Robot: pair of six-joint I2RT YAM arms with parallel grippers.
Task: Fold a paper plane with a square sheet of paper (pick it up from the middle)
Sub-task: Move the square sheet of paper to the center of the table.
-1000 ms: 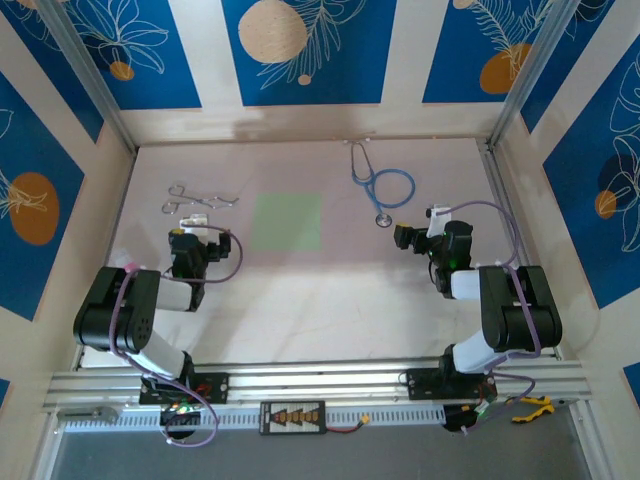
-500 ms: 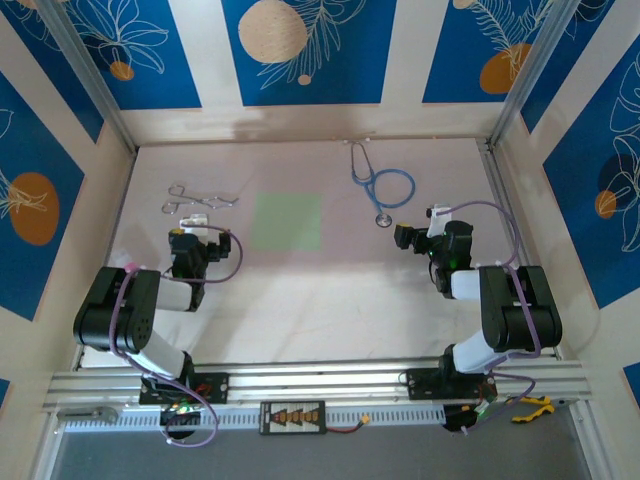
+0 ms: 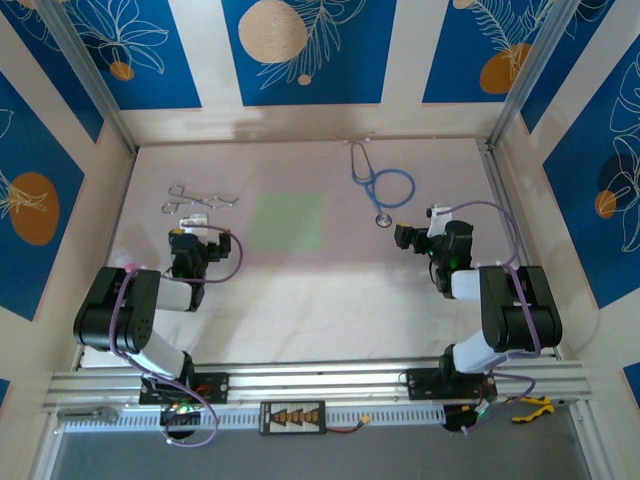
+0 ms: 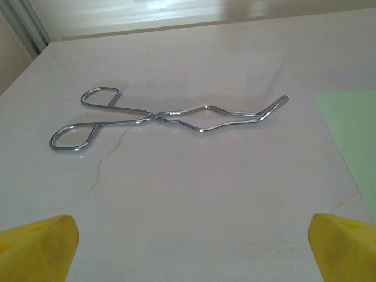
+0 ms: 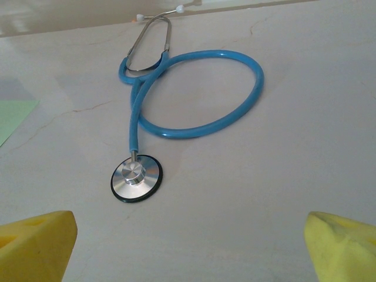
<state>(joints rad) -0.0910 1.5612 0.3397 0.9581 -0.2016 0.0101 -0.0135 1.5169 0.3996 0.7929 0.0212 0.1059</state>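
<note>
The square sheet of paper (image 3: 287, 222), pale green and plain, lies flat and unfolded on the table's middle, towards the back. Its left edge shows at the right of the left wrist view (image 4: 352, 141), and one corner shows at the left of the right wrist view (image 5: 12, 114). My left gripper (image 3: 190, 238) rests low, left of the sheet, and its yellow fingertips (image 4: 41, 244) are wide apart with bare table between them. To the right of the sheet, my right gripper (image 3: 412, 236) is open too, and nothing is between its fingertips (image 5: 338, 247).
Metal tongs (image 4: 170, 114) lie just ahead of the left gripper, also seen from above (image 3: 200, 198). A blue stethoscope (image 5: 194, 94) lies ahead of the right gripper, its chest piece (image 5: 136, 178) nearest, the loop at the back right (image 3: 385, 188). Walls close in the table.
</note>
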